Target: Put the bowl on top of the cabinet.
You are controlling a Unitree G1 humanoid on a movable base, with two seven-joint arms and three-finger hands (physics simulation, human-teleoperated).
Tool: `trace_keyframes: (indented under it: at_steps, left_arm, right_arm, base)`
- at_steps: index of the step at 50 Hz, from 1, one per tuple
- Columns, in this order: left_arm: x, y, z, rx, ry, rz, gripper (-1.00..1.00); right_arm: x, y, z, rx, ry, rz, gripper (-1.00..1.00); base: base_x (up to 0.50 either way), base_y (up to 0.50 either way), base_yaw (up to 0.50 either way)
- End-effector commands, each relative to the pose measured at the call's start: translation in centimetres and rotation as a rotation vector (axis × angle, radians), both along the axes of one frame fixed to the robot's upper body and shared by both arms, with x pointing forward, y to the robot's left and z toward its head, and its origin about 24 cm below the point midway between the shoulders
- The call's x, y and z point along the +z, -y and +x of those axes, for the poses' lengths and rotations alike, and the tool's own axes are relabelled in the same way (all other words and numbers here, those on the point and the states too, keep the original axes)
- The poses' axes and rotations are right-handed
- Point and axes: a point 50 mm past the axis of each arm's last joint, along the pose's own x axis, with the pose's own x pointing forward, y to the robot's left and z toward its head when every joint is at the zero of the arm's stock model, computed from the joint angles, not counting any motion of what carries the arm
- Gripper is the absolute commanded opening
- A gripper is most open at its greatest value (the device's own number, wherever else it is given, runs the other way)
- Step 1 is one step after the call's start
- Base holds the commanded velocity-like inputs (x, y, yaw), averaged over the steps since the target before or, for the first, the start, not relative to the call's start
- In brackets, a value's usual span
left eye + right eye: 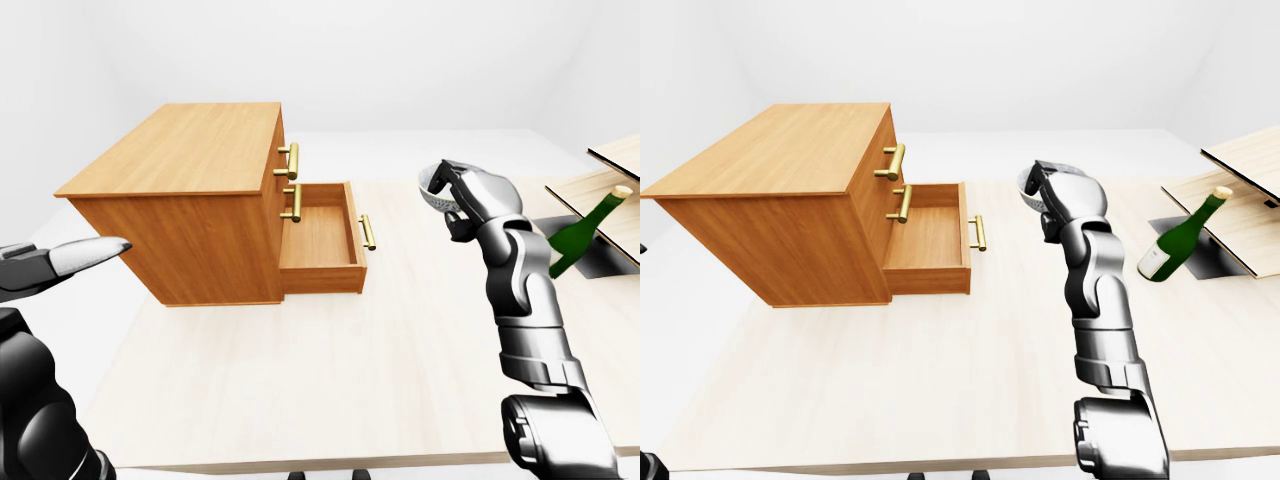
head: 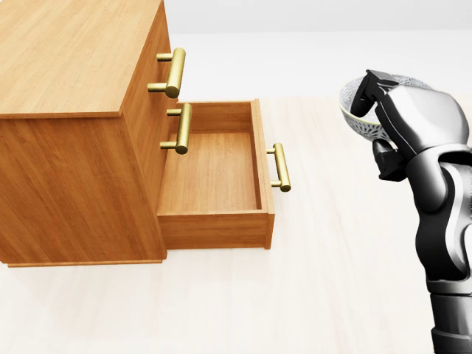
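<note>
A wooden cabinet (image 2: 66, 51) with brass handles fills the left of the head view, its flat top bare. Its lower drawer (image 2: 214, 173) is pulled out and holds nothing. My right hand (image 2: 376, 103) hangs in the air to the right of the drawer, shut on the rim of a white patterned bowl (image 2: 352, 118), which is tilted and partly hidden behind the fingers. The bowl (image 1: 433, 195) is at about the height of the cabinet's top, well to its right. My left hand (image 1: 75, 258) reaches in at the left edge of the left-eye view, fingers stretched out, holding nothing.
A green bottle (image 1: 1180, 238) leans at the right of the right-eye view beside a dark recess (image 1: 1205, 255) and light wooden boards (image 1: 1245, 165). The pale table's near edge (image 1: 940, 462) runs along the bottom.
</note>
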Motion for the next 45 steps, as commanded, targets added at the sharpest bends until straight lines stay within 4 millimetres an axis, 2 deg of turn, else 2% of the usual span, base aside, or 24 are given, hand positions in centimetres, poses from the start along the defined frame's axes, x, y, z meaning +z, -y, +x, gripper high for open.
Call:
trace_keyframes:
  at_steps: [1,25,45]
  left_arm:
    - [0.0,0.0,0.0,-0.001,0.000,-0.002,0.89]
    - [0.2,0.0,-0.2,-0.003,0.010,-0.003,0.89]
    - [0.2,0.0,-0.1,-0.004,0.009,-0.004,0.89]
  right_arm:
    - [1.7,-1.4,1.1,0.033,0.042,-0.003,-1.00]
    - [3.5,-4.6,3.3,0.094,0.059,-0.007,-1.00]
    - [6.4,-8.4,4.8,0.172,0.090,-0.018,-1.00]
  base:
    - [0.00,0.00,0.00]
    - [0.00,0.00,0.00]
    - [0.00,0.00,0.00]
